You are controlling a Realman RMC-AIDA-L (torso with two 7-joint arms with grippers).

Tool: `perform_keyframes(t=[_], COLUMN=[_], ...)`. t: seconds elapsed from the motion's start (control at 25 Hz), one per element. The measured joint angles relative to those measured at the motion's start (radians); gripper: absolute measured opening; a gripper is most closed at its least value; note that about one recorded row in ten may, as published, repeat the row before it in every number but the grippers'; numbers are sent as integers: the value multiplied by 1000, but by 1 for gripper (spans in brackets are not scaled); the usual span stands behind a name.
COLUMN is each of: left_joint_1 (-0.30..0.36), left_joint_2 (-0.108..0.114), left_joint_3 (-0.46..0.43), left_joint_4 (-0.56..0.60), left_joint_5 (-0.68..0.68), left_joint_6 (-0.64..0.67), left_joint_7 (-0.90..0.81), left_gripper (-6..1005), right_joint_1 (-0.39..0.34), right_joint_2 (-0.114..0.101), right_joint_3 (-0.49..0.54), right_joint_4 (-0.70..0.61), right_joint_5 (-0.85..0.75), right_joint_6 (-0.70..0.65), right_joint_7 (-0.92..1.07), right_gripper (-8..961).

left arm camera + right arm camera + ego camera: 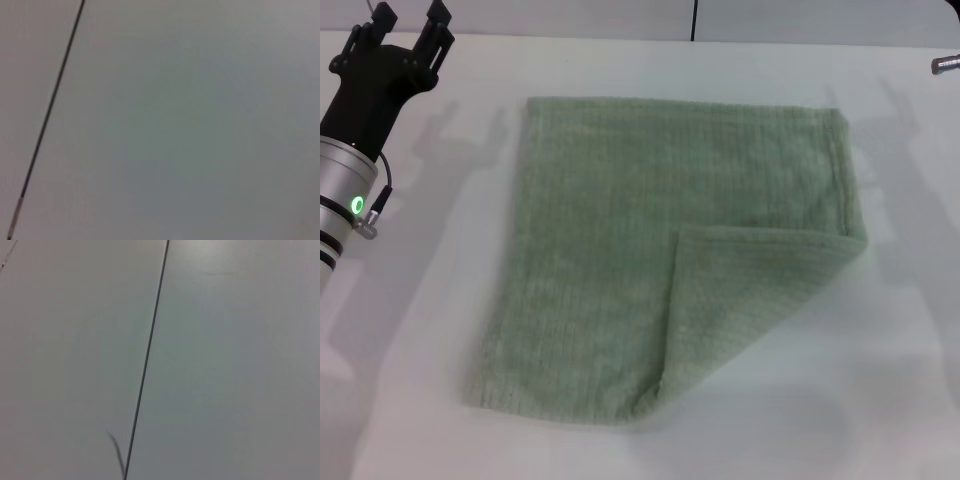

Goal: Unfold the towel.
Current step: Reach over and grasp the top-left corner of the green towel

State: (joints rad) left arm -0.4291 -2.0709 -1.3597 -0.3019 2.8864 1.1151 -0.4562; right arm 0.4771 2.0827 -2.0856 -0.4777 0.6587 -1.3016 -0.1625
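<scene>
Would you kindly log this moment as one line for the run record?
towel: flat on table, near-right corner folded over | left end effector: open, raised at far left, clear of towel | right end effector: mostly out of view

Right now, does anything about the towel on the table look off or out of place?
Yes. The towel lies mostly flat, but its near right corner is folded back diagonally over the cloth, so it isn't fully spread. The left gripper is off to the far left, holding nothing.

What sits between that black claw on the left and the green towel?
Nothing visible. Only bare white table lies between the left claw and the towel, whose near right corner is folded over.
</scene>
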Motion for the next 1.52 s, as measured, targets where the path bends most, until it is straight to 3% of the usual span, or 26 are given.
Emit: perform_keyframes(t=[0.68,1.04,1.28,1.36,1.52], left_joint_1=[-6,-38,-79,-92,-119], left_joint_2=[0,0,1,1,0], left_joint_3=[50,98,185,197,209], left_joint_4=[4,5,-5,-6,-12], left_joint_5=[1,1,1,1,1], left_joint_6=[-11,-95,-209,-248,-333], left_joint_7=[8,10,0,-2,-15], left_gripper=[663,642,402,199,65], right_joint_1=[-4,0,2,3,9], right_joint_2=[5,4,3,3,1], right_joint_3=[-5,-1,-4,-4,-5], right_joint_4=[2,10,11,11,3], right_joint_5=[1,0,-1,-1,-4], right_joint_6=[12,13,18,22,61], right_joint_7=[22,82,83,83,93], right_gripper=[749,748,749,749,749])
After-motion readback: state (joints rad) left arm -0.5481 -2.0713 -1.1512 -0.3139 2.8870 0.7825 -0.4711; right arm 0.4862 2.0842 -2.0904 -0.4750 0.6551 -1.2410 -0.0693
